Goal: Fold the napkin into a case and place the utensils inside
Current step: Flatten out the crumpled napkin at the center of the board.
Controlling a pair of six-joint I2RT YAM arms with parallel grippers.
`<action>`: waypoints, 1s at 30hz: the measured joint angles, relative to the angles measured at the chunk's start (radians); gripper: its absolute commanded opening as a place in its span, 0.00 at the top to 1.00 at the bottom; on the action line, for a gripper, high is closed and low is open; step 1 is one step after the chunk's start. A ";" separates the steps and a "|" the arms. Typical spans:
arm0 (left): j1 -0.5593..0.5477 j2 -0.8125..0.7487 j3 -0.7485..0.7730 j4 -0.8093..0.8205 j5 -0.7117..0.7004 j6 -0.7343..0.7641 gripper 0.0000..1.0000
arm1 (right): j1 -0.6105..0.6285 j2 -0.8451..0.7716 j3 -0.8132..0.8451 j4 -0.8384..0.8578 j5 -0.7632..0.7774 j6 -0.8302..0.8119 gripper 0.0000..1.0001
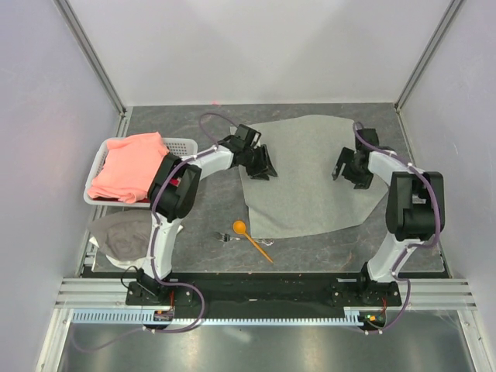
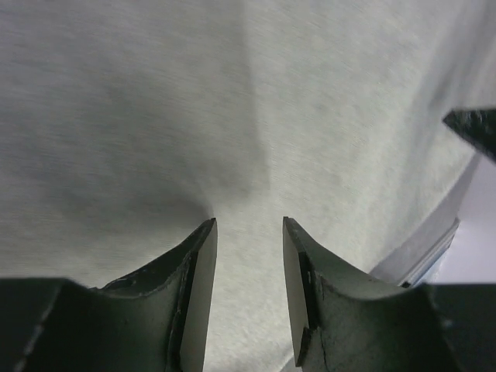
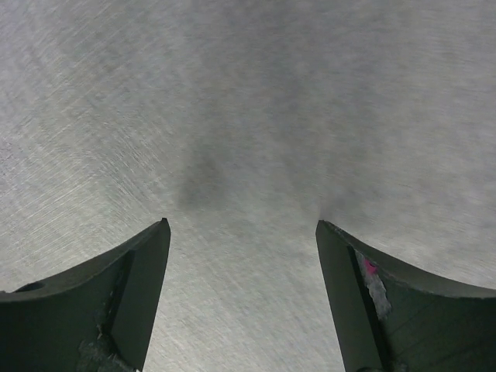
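The napkin (image 1: 310, 174), a light grey cloth, lies spread flat over the middle and right of the dark table; no case shows. My left gripper (image 1: 263, 169) hangs open over the napkin's left edge. In the left wrist view its jaws (image 2: 248, 221) stand apart with only napkin (image 2: 232, 116) beneath. My right gripper (image 1: 346, 172) is over the napkin's right part, and in the right wrist view it (image 3: 242, 223) is wide open above bare napkin (image 3: 248, 116). The orange spoon (image 1: 242, 229) and the silvery fork (image 1: 229, 238) lie crossed on the table just off the napkin's near-left corner.
A white basket (image 1: 186, 143) at the left holds a salmon-pink cloth (image 1: 130, 167). A whitish-grey rag (image 1: 120, 236) lies in front of the basket, beside the left arm's base. Enclosure walls stand on the left, right and back.
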 measured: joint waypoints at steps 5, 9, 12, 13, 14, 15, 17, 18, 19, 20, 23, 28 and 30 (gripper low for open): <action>0.084 0.022 0.029 -0.019 -0.009 -0.048 0.52 | 0.099 0.072 0.050 0.043 -0.031 0.009 0.13; 0.138 0.077 0.119 -0.035 -0.031 -0.059 0.51 | 0.161 0.164 0.170 0.080 -0.098 0.021 0.08; 0.169 0.112 0.178 -0.059 -0.029 -0.059 0.51 | 0.192 0.195 0.211 0.109 -0.153 0.043 0.02; 0.176 0.115 0.192 -0.071 -0.035 -0.058 0.51 | 0.198 0.193 0.211 0.105 -0.155 0.050 0.02; 0.180 0.115 0.198 -0.084 -0.042 -0.054 0.51 | 0.203 0.186 0.206 0.094 -0.155 0.058 0.02; 0.182 0.114 0.203 -0.093 -0.049 -0.048 0.51 | 0.204 0.169 0.192 0.083 -0.148 0.063 0.02; 0.180 0.113 0.205 -0.108 -0.063 -0.032 0.51 | 0.199 0.111 0.143 0.053 -0.121 0.068 0.02; 0.175 0.110 0.205 -0.120 -0.077 -0.020 0.51 | 0.194 0.066 0.107 0.043 -0.102 0.069 0.02; 0.168 0.104 0.205 -0.130 -0.092 -0.008 0.51 | 0.188 0.024 0.077 0.032 -0.086 0.072 0.02; 0.159 0.095 0.205 -0.143 -0.110 0.005 0.51 | 0.179 -0.034 0.035 0.029 -0.067 0.076 0.02; 0.128 0.049 0.202 -0.169 -0.137 0.029 0.51 | 0.134 -0.192 -0.065 0.023 -0.046 0.085 0.02; 0.044 -0.108 0.113 -0.162 -0.161 0.050 0.54 | 0.029 -0.325 -0.237 0.060 -0.006 0.090 0.05; -0.002 -0.167 0.058 -0.136 -0.156 0.051 0.55 | 0.007 -0.336 -0.298 0.060 0.018 0.089 0.07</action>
